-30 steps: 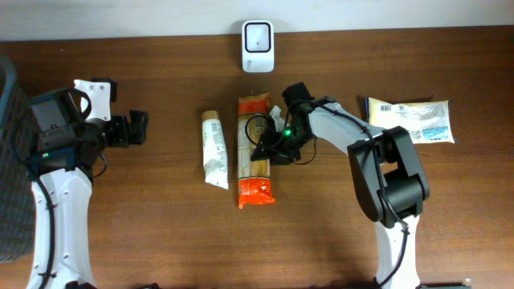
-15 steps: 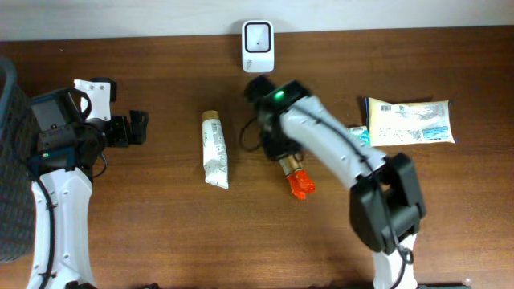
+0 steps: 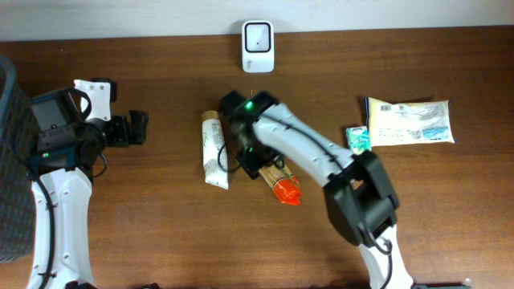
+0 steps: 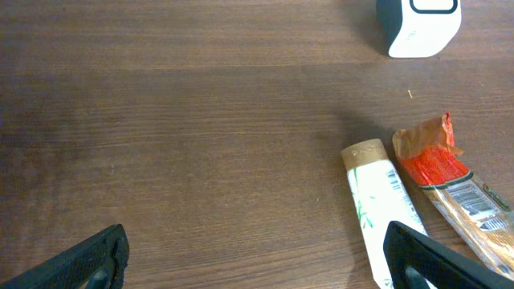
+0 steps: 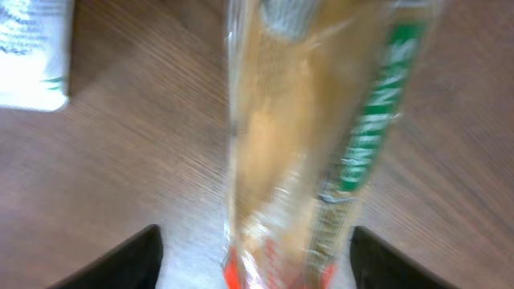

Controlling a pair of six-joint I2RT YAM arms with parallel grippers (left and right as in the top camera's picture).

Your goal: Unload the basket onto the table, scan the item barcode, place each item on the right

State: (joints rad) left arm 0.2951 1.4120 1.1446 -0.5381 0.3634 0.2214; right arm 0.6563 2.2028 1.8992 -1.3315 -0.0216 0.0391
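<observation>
A mock shop checkout: a white scanner [image 3: 258,46] stands at 12 o'clock on the wooden table [image 3: 161,233]. A dark basket [image 3: 8,160] sits at 9 o'clock.

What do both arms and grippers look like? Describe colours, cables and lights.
The left arm and right arm have white shells, black joints and loose black cables. A green light glows near the right wrist. The left gripper and right gripper are black.
</observation>
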